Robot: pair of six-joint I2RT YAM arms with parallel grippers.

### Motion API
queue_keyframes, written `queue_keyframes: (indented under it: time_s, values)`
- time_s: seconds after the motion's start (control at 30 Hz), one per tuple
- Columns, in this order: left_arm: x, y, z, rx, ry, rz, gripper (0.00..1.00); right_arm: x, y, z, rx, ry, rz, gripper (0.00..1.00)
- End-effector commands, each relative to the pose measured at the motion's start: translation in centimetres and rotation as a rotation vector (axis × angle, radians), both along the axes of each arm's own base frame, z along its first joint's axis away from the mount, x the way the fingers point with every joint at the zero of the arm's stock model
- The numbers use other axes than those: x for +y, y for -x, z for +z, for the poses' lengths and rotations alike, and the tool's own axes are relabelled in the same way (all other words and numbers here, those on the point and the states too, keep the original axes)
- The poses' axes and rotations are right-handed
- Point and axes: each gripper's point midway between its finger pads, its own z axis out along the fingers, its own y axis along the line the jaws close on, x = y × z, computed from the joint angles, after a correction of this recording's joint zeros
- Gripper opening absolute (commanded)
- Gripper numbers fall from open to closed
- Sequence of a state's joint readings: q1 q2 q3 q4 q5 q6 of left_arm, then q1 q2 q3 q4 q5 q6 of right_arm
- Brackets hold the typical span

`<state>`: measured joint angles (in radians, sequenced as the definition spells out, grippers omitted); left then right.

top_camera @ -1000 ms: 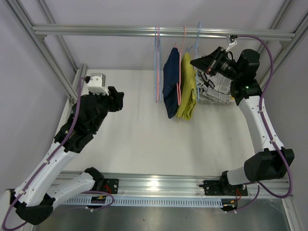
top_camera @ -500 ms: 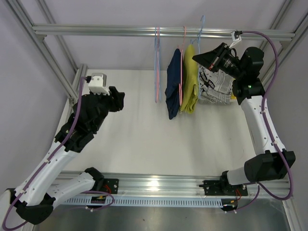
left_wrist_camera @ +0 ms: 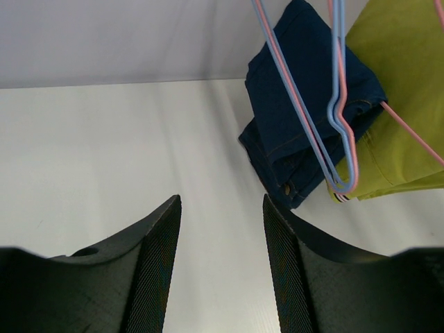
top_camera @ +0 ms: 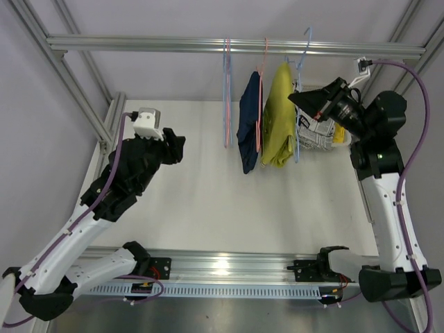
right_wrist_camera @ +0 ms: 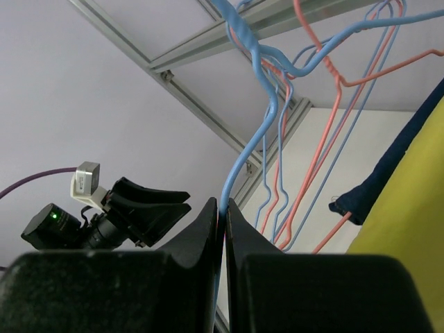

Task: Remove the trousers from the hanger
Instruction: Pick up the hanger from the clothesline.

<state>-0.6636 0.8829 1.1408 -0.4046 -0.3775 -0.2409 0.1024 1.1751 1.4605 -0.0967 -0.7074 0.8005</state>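
Note:
Mustard-olive trousers [top_camera: 279,118] hang folded over a blue wire hanger [top_camera: 300,66]. My right gripper [top_camera: 305,98] is shut on that hanger's wire just right of the cloth; the wrist view shows the blue wire [right_wrist_camera: 253,59] pinched between the jaws of the right gripper [right_wrist_camera: 223,208]. Dark navy trousers [top_camera: 248,128] hang on a pink hanger to the left of them. My left gripper [top_camera: 173,146] is open and empty left of the garments. In its wrist view the left gripper [left_wrist_camera: 222,208] faces the navy trousers [left_wrist_camera: 305,90] from a distance.
An aluminium rail [top_camera: 173,45] spans the back, with an empty pink-and-blue hanger [top_camera: 227,97] on it. Black-and-white print trousers [top_camera: 316,135] and a yellow pair [top_camera: 339,134] lie in a white basket behind my right gripper. Frame posts [top_camera: 83,97] stand at both sides.
My right gripper has moved up and to the right, carrying the blue hanger and mustard-olive trousers away from the navy pair. The left arm has shifted slightly right.

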Motion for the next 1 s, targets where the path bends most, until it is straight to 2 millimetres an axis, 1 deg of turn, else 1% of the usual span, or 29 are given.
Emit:
queue_keyframes:
  time_s: [0.0,0.03,0.07,0.1,0.13,0.17,0.2,0.23,0.27,0.3,0.33,0.37,0.4,0.43,0.47,0.5,0.53,0.57,0.6,0.63,0.67,0.77,0.8,0.87,0.9,0.93,0.97]
  values:
    - [-1.0,0.9,1.3,-0.053,-0.012,-0.033,0.55,-0.8,3.8,4.7,-0.254,0.003,-0.043,0.0]
    - [-1.3,1.0,1.3,-0.057,-0.015,-0.04,0.55,-1.0,5.0,5.0,-0.275,-0.001,-0.049,0.0]
    - [-1.4,1.2,1.2,-0.063,-0.027,-0.044,0.55,-1.0,5.3,4.7,-0.269,-0.003,-0.054,0.0]
    - [-2.2,1.8,1.2,-0.068,-0.028,-0.072,0.55,-1.1,5.3,3.7,-0.242,0.002,-0.06,0.0]
    - [-2.7,1.9,1.1,-0.074,-0.029,-0.083,0.55,-1.2,5.4,3.5,-0.236,0.001,-0.068,0.0]
    - [-2.8,2.1,1.1,-0.082,-0.042,-0.084,0.55,-1.3,6.2,3.6,-0.246,-0.003,-0.072,0.0]
    - [-3.7,2.7,0.9,-0.085,-0.049,-0.112,0.55,-1.3,5.9,2.1,-0.191,0.002,-0.082,0.0]
    - [-4.0,2.9,0.9,-0.093,-0.063,-0.12,0.55,-1.4,6.2,1.8,-0.184,0.001,-0.089,0.0]
    - [-4.4,3.2,0.7,-0.096,-0.075,-0.128,0.55,-1.5,6.9,1.6,-0.186,-0.002,-0.099,0.0]
    - [-5.1,3.8,0.8,-0.105,-0.081,-0.143,0.55,-1.5,7.4,1.2,-0.179,-0.003,-0.1,0.0]
    - [-5.4,4.0,0.6,-0.107,-0.096,-0.146,0.55,-1.7,7.0,0.1,-0.154,-0.001,-0.121,0.0]
    - [-5.6,4.2,0.6,-0.115,-0.106,-0.147,0.55,-1.7,7.2,-0.4,-0.146,0.001,-0.128,0.0]
    - [-6.1,4.8,0.7,-0.119,-0.108,-0.158,0.55,-1.8,8.1,-0.6,-0.148,0.0,-0.128,0.0]
    - [-6.5,5.0,0.1,-0.114,-0.123,-0.167,0.55,-1.9,7.8,-2.0,-0.126,0.008,-0.139,0.0]
    - [-6.7,5.3,-0.1,-0.119,-0.133,-0.176,0.55,-2.0,8.1,-2.4,-0.123,0.009,-0.143,0.0]
    - [-7.4,5.9,-0.1,-0.122,-0.131,-0.198,0.55,-2.1,8.9,-2.7,-0.131,0.009,-0.143,0.0]
    - [-7.4,6.0,0.0,-0.122,-0.135,-0.191,0.55,-2.1,9.1,-3.2,-0.13,0.016,-0.148,0.0]
    - [-7.7,6.2,-0.3,-0.118,-0.142,-0.198,0.55,-2.2,8.9,-4.7,-0.103,0.024,-0.155,0.0]
    - [-8.0,6.6,-0.5,-0.114,-0.149,-0.211,0.55,-2.3,9.4,-5.0,-0.105,0.025,-0.153,0.0]
    - [-8.1,6.5,-0.6,-0.109,-0.152,-0.199,0.55,-2.2,9.5,-5.6,-0.099,0.029,-0.148,0.0]
    - [-8.2,6.6,-0.9,-0.104,-0.158,-0.201,0.55,-2.2,9.3,-6.8,-0.074,0.035,-0.147,0.0]
    - [-8.4,7.0,-1.2,-0.075,-0.148,-0.199,0.54,-2.4,9.6,-8.0,-0.066,0.046,-0.155,0.0]
    - [-8.6,7.3,-1.5,-0.063,-0.149,-0.206,0.54,-2.4,9.5,-8.7,-0.048,0.05,-0.157,0.0]
    - [-9.0,7.5,-1.9,-0.04,-0.119,-0.208,0.55,-2.3,9.5,-9.2,-0.037,0.046,-0.156,0.0]
    - [-9.3,7.7,-2.7,-0.025,-0.121,-0.215,0.56,-2.4,9.3,-9.6,-0.019,0.038,-0.162,0.0]
    - [-9.7,7.9,-2.9,-0.015,-0.091,-0.219,0.56,-2.4,9.2,-9.8,-0.01,0.031,-0.165,0.0]
    - [-10.1,8.1,-3.6,-0.01,-0.091,-0.224,0.56,-2.3,9.4,-9.6,-0.013,0.023,-0.164,0.0]
